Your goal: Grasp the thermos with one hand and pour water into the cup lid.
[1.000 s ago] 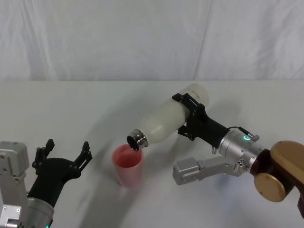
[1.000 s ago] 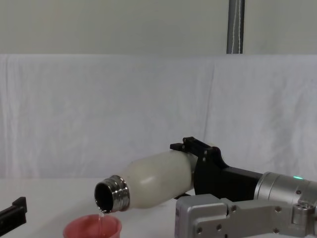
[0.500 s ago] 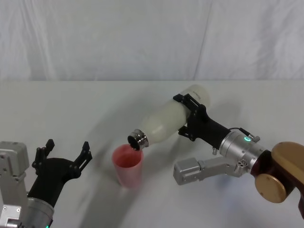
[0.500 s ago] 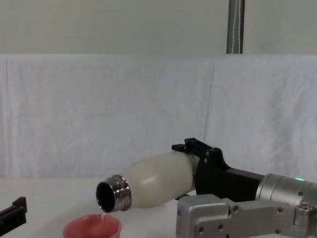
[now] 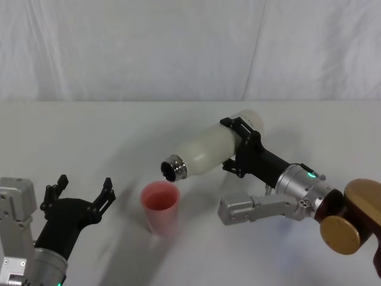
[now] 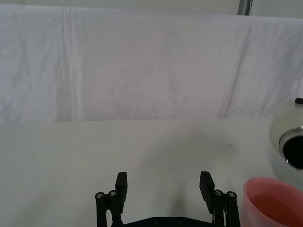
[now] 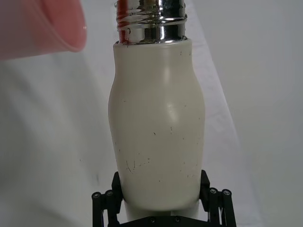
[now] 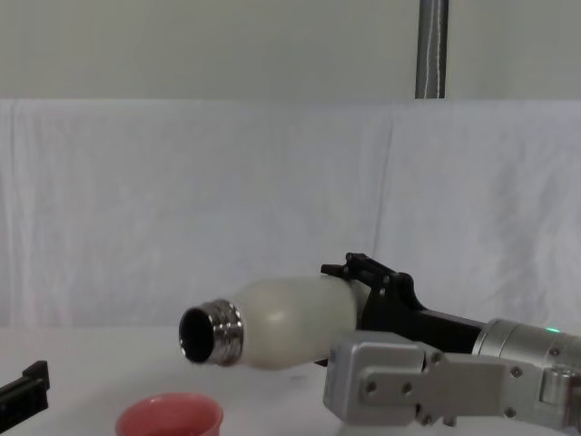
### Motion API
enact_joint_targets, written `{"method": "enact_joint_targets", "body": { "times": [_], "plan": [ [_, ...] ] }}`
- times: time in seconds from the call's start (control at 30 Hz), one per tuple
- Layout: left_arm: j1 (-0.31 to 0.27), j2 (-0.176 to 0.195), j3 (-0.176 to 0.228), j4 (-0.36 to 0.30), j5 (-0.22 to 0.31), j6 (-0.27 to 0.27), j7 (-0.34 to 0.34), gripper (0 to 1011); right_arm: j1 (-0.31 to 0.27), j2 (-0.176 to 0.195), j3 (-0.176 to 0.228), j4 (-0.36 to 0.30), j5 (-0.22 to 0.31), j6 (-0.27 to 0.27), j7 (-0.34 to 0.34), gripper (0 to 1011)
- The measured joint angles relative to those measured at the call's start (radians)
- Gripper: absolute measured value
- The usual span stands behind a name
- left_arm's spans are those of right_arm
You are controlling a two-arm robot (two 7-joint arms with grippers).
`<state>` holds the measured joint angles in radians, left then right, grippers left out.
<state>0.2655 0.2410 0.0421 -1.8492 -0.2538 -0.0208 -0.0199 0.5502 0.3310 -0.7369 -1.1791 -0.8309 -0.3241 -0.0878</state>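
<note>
- The tabletop (image 5: 89,131) is white and runs back to a white draped cloth (image 5: 178,47) along its far edge.
- The right gripper (image 5: 241,143) reaches in from the near right side, its fingers pinched on the lower body of the thermos (image 5: 205,152) and holding it off the surface.
- The thermos lies close to level near the middle of the tabletop, its steel neck (image 5: 173,168) pointing toward the left edge and slightly down. From the chest camera the open mouth (image 8: 198,332) sits above the cup lid, clear of it.
- The left gripper (image 5: 80,193) hangs by the near left corner, its fingers spread wide with nothing between them.
- The cup lid (image 5: 159,207) stands upright on the tabletop, toward the near edge, below and slightly nearer than the thermos mouth.
</note>
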Motion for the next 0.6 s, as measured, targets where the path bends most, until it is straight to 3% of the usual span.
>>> {"method": "enact_joint_targets", "body": {
  "times": [0.23,0.6],
  "plan": [
    [0.0,0.0,0.0,0.0,0.0,0.0,0.0,1001,-0.02,-0.013,0.043,-0.008,0.08,-0.005,0.042,953],
    [0.0,0.0,0.0,0.0,0.0,0.0,0.0,1001,-0.096,-0.037,0.188,-0.093,0.352,0.023,0.189,952]
  ]
}}
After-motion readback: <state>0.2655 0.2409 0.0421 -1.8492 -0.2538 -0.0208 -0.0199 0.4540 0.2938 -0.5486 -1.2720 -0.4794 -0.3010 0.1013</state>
